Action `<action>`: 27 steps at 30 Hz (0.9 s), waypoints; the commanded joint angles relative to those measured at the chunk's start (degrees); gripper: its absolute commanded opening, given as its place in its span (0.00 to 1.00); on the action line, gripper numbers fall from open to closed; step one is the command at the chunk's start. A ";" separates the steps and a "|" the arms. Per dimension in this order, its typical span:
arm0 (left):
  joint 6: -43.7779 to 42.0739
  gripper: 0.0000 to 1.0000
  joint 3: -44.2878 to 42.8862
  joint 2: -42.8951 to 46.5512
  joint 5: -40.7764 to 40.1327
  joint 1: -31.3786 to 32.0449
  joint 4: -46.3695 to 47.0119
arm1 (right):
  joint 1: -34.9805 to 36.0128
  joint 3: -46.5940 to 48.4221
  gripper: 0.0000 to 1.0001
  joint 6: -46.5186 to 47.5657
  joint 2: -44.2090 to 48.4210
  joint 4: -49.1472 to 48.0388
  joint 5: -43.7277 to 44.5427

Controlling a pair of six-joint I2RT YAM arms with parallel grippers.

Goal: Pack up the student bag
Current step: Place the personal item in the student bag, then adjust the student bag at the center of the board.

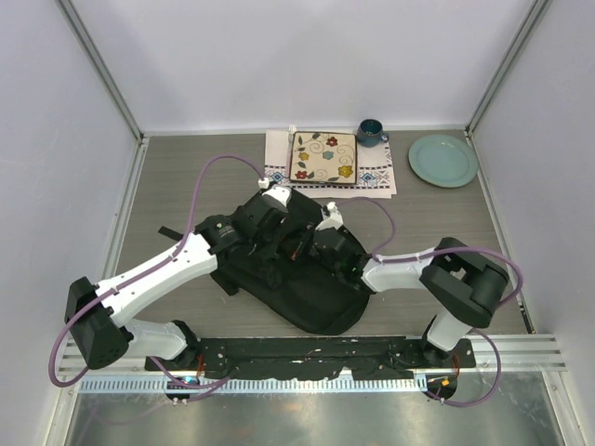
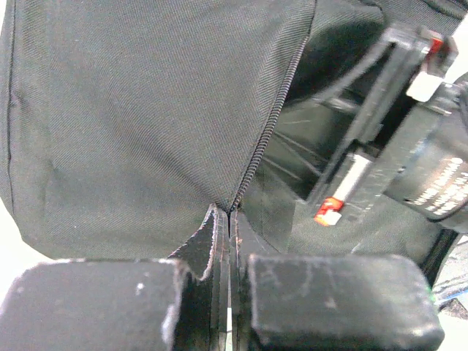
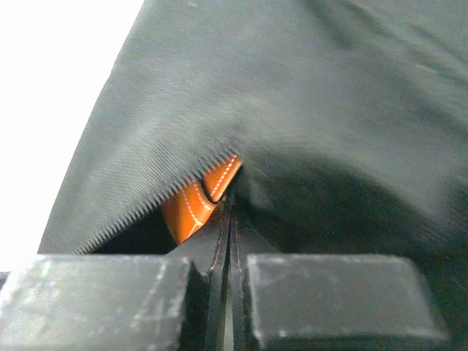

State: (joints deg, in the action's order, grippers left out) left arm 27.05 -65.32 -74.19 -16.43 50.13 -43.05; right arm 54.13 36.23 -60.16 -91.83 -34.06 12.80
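The student bag (image 1: pixel 316 290), a large black fabric backpack, lies in the middle of the table. Both grippers meet at its upper end. My left gripper (image 1: pixel 277 221) is shut, and its fingertips (image 2: pixel 230 216) pinch the bag's fabric edge where the zipper (image 2: pixel 267 139) runs down to them. My right gripper (image 1: pixel 323 243) is also shut, its tips (image 3: pixel 229 201) pressed against the bag's dark fabric (image 3: pixel 307 110). An orange stitched leather item (image 3: pixel 189 208) peeks out under the fabric edge, just left of those tips. The right gripper's body (image 2: pixel 387 146) shows in the left wrist view.
At the back stand a square flower-patterned plate (image 1: pixel 323 157) on a white embroidered cloth (image 1: pixel 279 165), a dark blue mug (image 1: pixel 370 132) and a pale green plate (image 1: pixel 443 160). White walls close the table on three sides.
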 commanded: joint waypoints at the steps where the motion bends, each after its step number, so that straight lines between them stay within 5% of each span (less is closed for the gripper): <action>1: 0.90 0.00 0.37 1.86 0.52 -0.29 1.30 | -0.08 6.83 0.06 0.92 -5.88 -4.78 -3.04; 9: 1.95 0.00 1.77 1.42 0.61 -0.29 1.74 | -0.25 8.60 0.13 2.41 -5.74 -3.22 -2.00; 12: 2.31 0.04 1.86 1.59 -0.18 -0.29 1.13 | -0.25 4.21 0.30 5.04 0.85 0.39 1.24; 16: 4.50 0.37 2.56 3.00 -1.15 -0.38 0.42 | -0.34 0.51 0.45 8.64 12.10 12.06 7.41; 17: 5.11 0.52 2.74 4.22 -1.24 -0.38 0.42 | -0.25 0.42 0.47 9.18 13.77 19.14 8.90; 20: 8.98 0.73 5.71 8.08 -2.72 -0.38 0.24 | -0.34 -0.36 0.53 11.47 20.45 29.71 14.96; 27: 22.60 0.91 15.12 20.73 -8.45 -1.35 -1.16 | -8.06 -1.78 0.73 16.21 28.55 37.84 15.61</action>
State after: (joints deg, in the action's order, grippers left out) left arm 40.42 -54.39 -59.59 -20.53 49.69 -43.53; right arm 51.68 34.65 -48.82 -64.75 -3.84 26.48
